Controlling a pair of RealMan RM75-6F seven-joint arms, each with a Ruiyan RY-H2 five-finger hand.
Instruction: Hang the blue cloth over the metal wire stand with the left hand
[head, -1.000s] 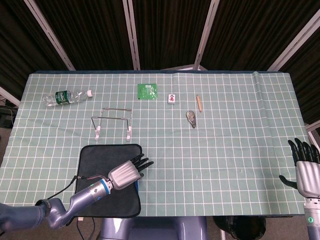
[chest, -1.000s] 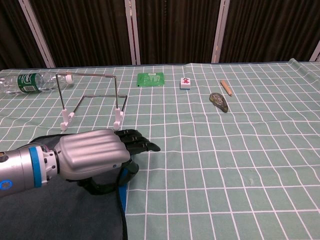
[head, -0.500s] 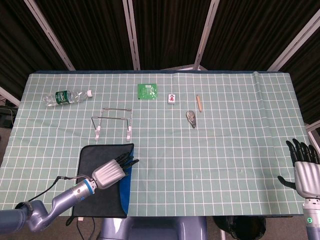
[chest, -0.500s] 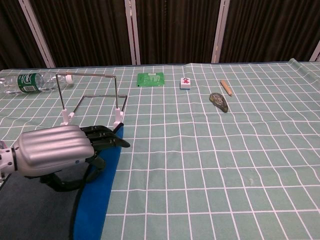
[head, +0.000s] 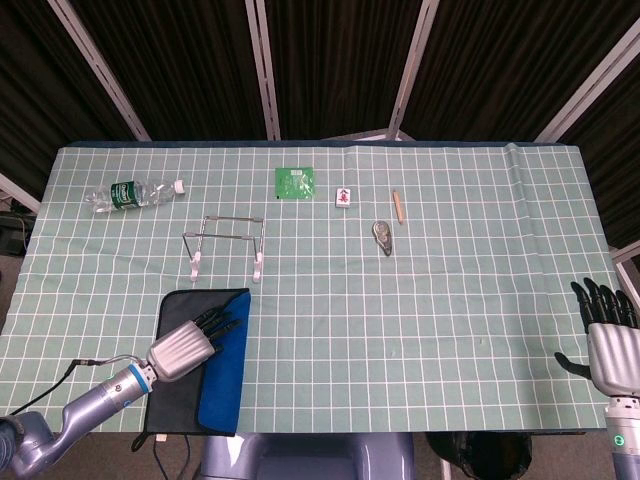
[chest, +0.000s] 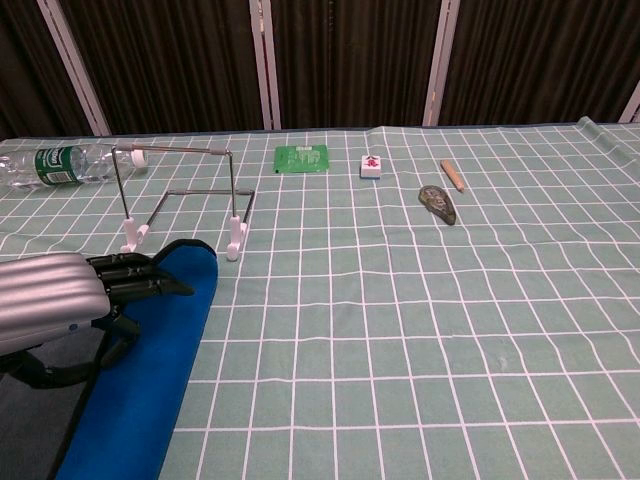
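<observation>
The cloth (head: 222, 375) lies at the table's front left, dark on top, with its right part folded over so the blue underside (chest: 150, 380) shows. My left hand (head: 185, 345) grips the folded edge, fingers over it and thumb under, also seen low at the left of the chest view as the left hand (chest: 60, 300). The metal wire stand (head: 228, 240) stands upright on white feet just beyond the cloth, bare, and shows in the chest view as the wire stand (chest: 185, 195). My right hand (head: 608, 335) hangs off the table's right front corner, fingers spread, holding nothing.
A water bottle (head: 130, 193) lies at the back left. A green packet (head: 294, 182), a small white tile (head: 344, 196), a wooden stick (head: 397, 206) and a small grey tool (head: 382, 236) sit along the back middle. A cable trails from my left wrist.
My left hand has pulled back to the left, dragging the cloth's right edge with it. The fold has widened and more blue underside shows. The right hand has not moved.
</observation>
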